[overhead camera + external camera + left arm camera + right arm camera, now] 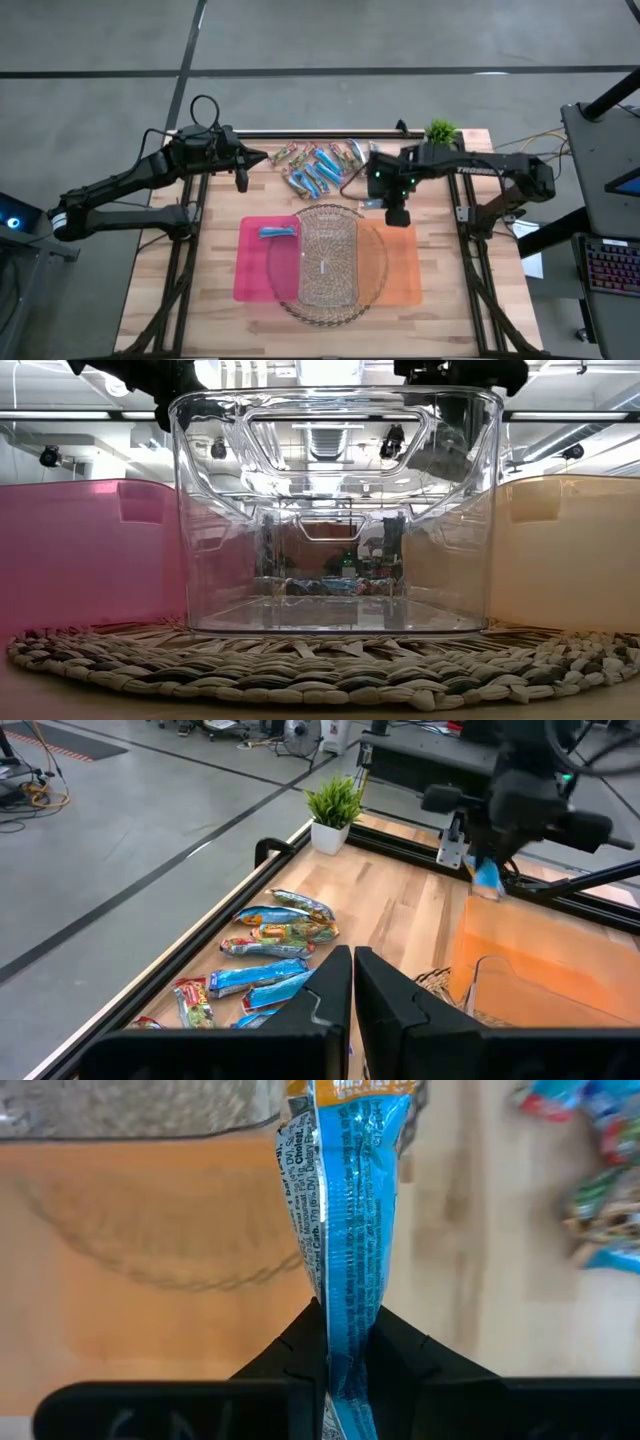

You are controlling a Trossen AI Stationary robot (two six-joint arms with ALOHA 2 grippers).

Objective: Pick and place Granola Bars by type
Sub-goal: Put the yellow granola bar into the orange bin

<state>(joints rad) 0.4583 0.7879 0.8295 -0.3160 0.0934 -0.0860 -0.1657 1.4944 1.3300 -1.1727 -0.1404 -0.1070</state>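
Pinching a shiny blue-wrapped granola bar between its two dark fingers, the right gripper hangs just right of centre in the high view, over the far edge of the translucent orange bin. The bar's wrapper runs out from the clamped fingertips, with an orange band at its far end. In the left wrist view the same bar dangles below the other arm, above the orange bin.

Off to the upper left of the high view, the left gripper has its fingers pressed together on nothing, hovering above the table edge beside the loose pile of blue and brown-tan wrapped granola bars at upper centre. One more blue bar lies inside the translucent pink bin at centre left. Between the pink and orange bins stands a clear plastic bin, all three resting on a round woven mat atop the light wooden table. A small green potted plant sits at the table's upper right corner.
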